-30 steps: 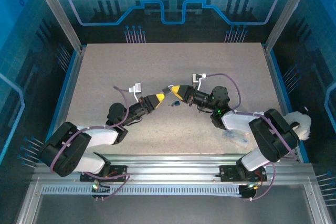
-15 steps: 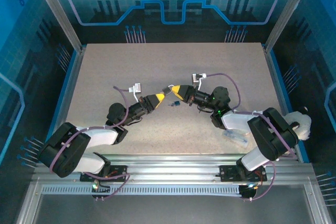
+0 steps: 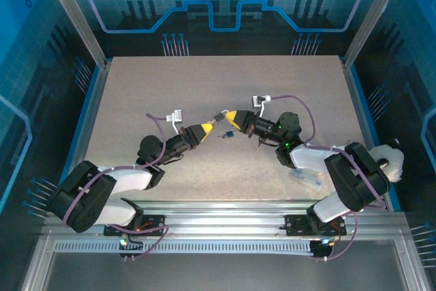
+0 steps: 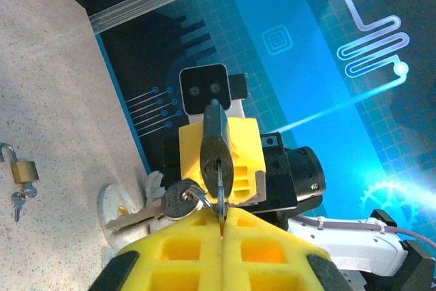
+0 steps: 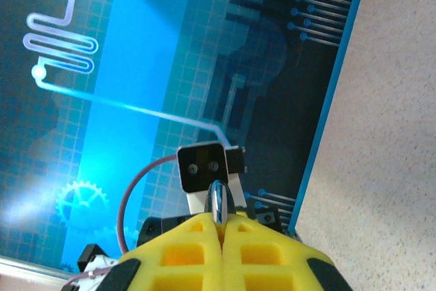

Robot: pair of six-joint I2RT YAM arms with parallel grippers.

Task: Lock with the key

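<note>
- The padlock (image 4: 214, 140) is being held clear of the desk (image 3: 136, 100), above its middle, where the two arms are being pointed at each other tip to tip.
- The padlock is being gripped by the right hand (image 5: 219, 220). Its yellow fingers (image 5: 180, 253) are being pressed together on a silvery metal part of the lock.
- The key (image 4: 221, 192) is being shown with its blade entering the end face of the padlock that is turned toward the left arm.
- The outer end of the key is being pinched by the left hand (image 4: 223, 217), with both pads being squeezed together on it and no gap showing.
- A key ring (image 4: 185, 199) carrying a spare key is being hung from the key, just beside the left hand's tips.
- A brass padlock (image 4: 24, 170) with its shackle swung open is being supported flat by the desk, with small keys (image 4: 16, 200) attached right beside it.
- In the top view the brass padlock is being seen just on the near side of the point where the two hands meet.
</note>
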